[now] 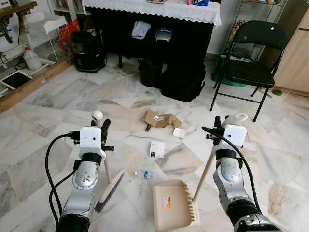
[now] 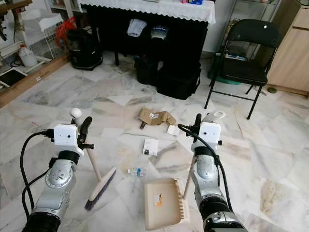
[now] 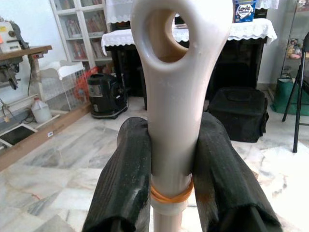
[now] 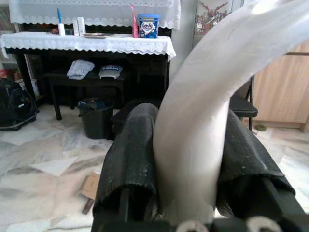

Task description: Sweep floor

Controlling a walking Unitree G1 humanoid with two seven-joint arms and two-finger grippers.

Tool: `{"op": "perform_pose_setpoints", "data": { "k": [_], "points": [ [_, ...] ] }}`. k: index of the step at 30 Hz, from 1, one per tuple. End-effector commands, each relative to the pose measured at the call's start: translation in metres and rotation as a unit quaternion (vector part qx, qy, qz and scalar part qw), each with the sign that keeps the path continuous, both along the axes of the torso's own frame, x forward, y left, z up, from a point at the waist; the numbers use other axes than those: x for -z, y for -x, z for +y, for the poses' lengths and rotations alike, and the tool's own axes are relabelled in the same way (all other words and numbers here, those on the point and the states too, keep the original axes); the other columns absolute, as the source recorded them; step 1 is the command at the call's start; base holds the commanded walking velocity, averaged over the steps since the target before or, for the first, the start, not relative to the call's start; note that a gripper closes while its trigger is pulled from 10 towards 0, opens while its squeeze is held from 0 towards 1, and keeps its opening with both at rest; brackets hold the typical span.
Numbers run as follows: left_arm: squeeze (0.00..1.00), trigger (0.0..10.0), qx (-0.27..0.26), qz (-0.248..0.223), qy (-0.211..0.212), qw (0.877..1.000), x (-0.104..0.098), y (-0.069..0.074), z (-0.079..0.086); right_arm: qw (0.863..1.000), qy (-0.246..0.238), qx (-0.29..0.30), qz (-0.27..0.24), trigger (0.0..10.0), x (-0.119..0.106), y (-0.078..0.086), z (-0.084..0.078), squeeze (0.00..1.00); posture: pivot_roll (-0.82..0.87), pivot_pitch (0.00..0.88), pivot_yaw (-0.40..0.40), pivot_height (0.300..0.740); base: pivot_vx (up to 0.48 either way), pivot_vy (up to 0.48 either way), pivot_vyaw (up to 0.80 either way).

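Observation:
My left gripper [image 1: 103, 126] is shut on the cream handle [image 3: 175, 96] of a short broom, whose dark bristle head [image 1: 109, 191] rests on the marble floor. My right gripper [image 1: 219, 122] is shut on the curved cream handle [image 4: 203, 121] of a beige dustpan [image 1: 172, 203], which lies flat on the floor between the arms. Litter lies ahead of the pan: a small clear plastic bottle [image 1: 144, 174], a white card [image 1: 156, 149], a small white paper [image 1: 179, 132] and torn brown cardboard [image 1: 161, 119].
A black folding chair [image 1: 253, 63] stands at the right. A table with a white lace cloth [image 1: 154, 9] is at the back, with black bags [image 1: 183, 82] and a bin [image 1: 150, 71] under it. A black appliance [image 1: 88, 50] and white rack [image 1: 46, 29] are at the left.

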State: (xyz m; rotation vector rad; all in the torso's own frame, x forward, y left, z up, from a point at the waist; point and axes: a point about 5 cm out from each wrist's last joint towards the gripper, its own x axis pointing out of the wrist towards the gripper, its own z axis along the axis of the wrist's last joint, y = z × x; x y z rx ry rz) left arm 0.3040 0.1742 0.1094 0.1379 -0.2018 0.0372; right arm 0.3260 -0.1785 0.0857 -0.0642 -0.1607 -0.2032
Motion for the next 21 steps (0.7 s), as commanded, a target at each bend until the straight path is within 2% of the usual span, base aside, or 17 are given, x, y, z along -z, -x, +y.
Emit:
{"op": "perform_pose_setpoints", "data": {
  "k": [1, 21],
  "points": [
    [0.00, 10.0, 0.000, -0.023, -0.001, 1.000, -0.0109, -0.0022, -0.0001, 1.000, 0.002, 0.004, -0.019, 10.0, -0.0084, -0.0029, -0.0021, 0.00, 0.08, 0.000, -0.027, 0.740, 0.285, 0.000, 0.00],
    [0.00, 10.0, -0.004, -0.027, -0.005, 1.000, -0.0126, -0.0039, 0.0009, 1.000, 0.003, 0.000, -0.020, 10.0, -0.0099, -0.0043, -0.0010, 0.00, 0.08, 0.000, -0.027, 0.740, 0.322, 0.000, 0.00]
  ]
}}
